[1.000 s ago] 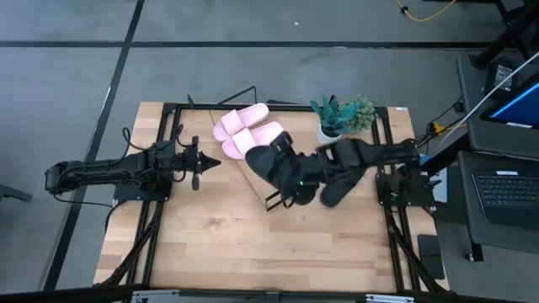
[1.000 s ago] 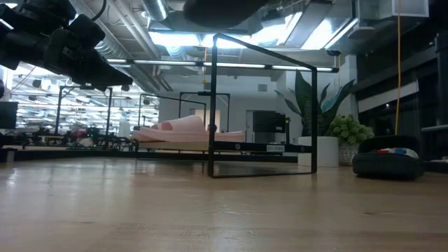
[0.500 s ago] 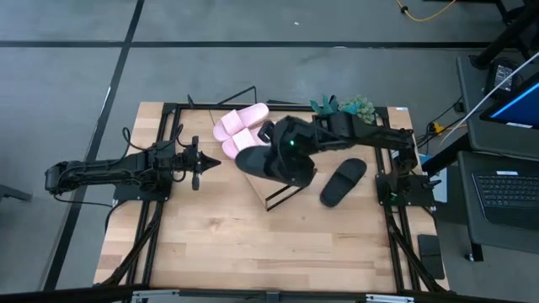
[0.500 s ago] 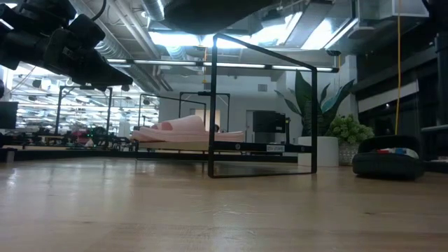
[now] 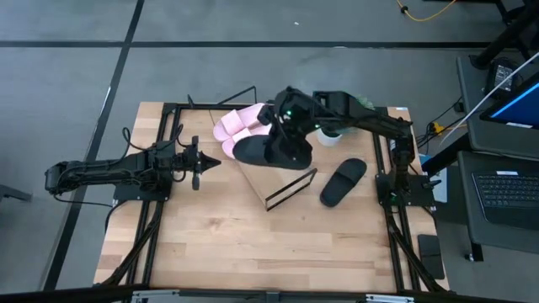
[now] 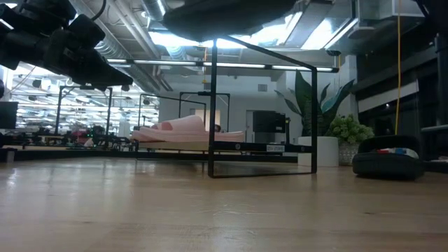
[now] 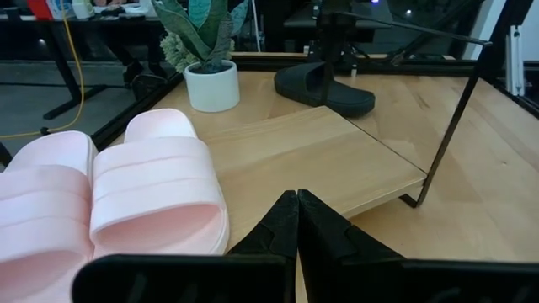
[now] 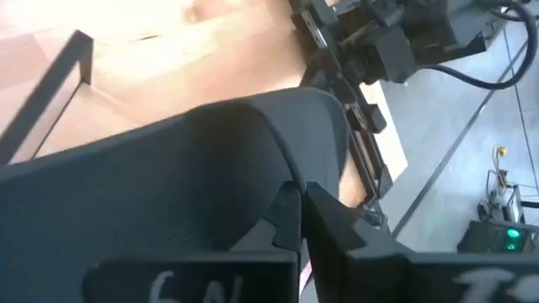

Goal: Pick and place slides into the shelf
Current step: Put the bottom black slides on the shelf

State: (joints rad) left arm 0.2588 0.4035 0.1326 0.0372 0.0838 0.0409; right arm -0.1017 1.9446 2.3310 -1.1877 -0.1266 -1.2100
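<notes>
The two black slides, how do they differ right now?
The black slide in the right gripper is held up over the shelf, while the black slide on the table lies flat, right of the shelf, untouched. The held one hangs beside the pink slides; the other lies apart from them. Both are matte black with a wide strap.

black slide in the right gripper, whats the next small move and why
Probably lower it onto the bare part of the shelf and then open. The right gripper is shut on a black slide, carried above the shelf next to the two pink slides already lying on it. The other black slide lies on the table, and the left gripper waits shut off to the side.
</notes>
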